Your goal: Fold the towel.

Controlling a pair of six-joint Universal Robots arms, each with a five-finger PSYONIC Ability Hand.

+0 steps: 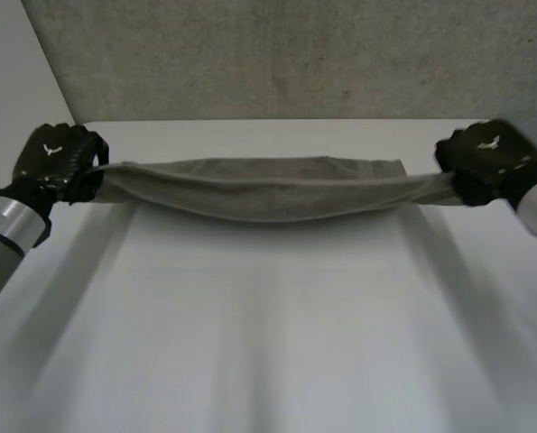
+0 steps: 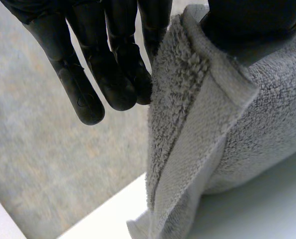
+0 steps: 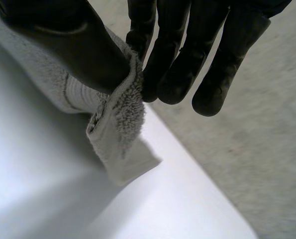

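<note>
Fingers of the left hand (image 2: 113, 74) reach out nearly straight and close together, and the thumb presses one short end of the towel (image 2: 227, 124) against their side, so that end is pinched. The grey terry bunches under the thumb, and a flat woven hem hangs down from the grip towards the white table (image 2: 257, 209).

The right hand (image 3: 177, 59) does the same at the other short end: its thumb clamps the cloth against long, barely bent fingers. A folded corner of the towel (image 3: 120, 129) droops below the pinch, just over the table (image 3: 177, 209) near its edge.

From behind the arms, the left hand (image 1: 56, 158) and the right hand (image 1: 485, 153) are well apart, each near one side of the table. The towel (image 1: 268, 185) is stretched between them as a long narrow band doubled along its length. It is raised at both ends and sags in the middle over the far part of the table (image 1: 268, 343). Whether the sagging middle touches the surface I cannot tell. Behind it stands a grey speckled wall (image 1: 295, 54).
</note>
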